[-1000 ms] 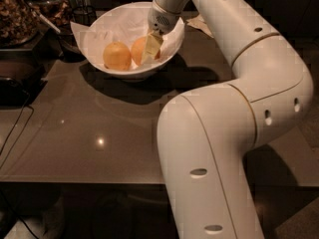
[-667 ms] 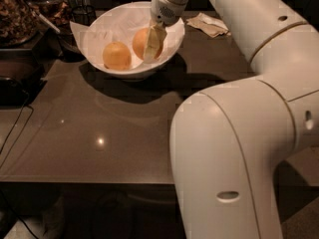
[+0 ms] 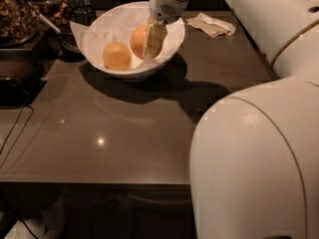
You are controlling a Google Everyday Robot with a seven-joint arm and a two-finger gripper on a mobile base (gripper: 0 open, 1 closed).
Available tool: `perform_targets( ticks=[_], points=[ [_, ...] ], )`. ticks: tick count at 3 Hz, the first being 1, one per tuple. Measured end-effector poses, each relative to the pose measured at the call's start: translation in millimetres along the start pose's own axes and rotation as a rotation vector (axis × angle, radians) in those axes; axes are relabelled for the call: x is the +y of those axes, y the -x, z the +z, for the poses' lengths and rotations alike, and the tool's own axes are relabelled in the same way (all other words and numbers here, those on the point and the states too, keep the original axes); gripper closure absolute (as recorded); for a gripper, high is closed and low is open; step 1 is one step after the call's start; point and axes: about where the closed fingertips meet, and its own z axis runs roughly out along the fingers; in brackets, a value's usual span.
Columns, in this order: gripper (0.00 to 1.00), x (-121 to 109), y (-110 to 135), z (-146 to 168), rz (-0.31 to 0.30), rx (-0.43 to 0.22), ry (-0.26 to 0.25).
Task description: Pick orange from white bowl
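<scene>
The white bowl, lined with white paper, stands at the back of the dark table. Of two round fruits, one lies in it and the other is held in my gripper, lifted a little. The deeper orange one is on the right, and a paler yellow fruit is to its left. My gripper reaches down into the bowl from the upper right. It grips the right side of the orange and hides that side. The paler fruit is apart from the gripper.
A crumpled paper napkin lies on the table right of the bowl. Dark containers and a jar stand at the back left. A cable runs along the left edge. My arm's large white body fills the right foreground.
The arm's big links have swung right and closer to the camera. The gripper has lifted the orange slightly. The paler fruit has not moved.
</scene>
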Motion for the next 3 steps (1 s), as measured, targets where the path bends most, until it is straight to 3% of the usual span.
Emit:
perform_targets(
  ticks=[1,2,3],
  points=[
    [1.0,12,15,-15,-0.026,-0.045,-0.02],
    [1.0,38,25,-43,-0.03,-0.101,-0.068],
    [1.0,72,31,-61,-0.023,-0.142,-0.082]
  ],
)
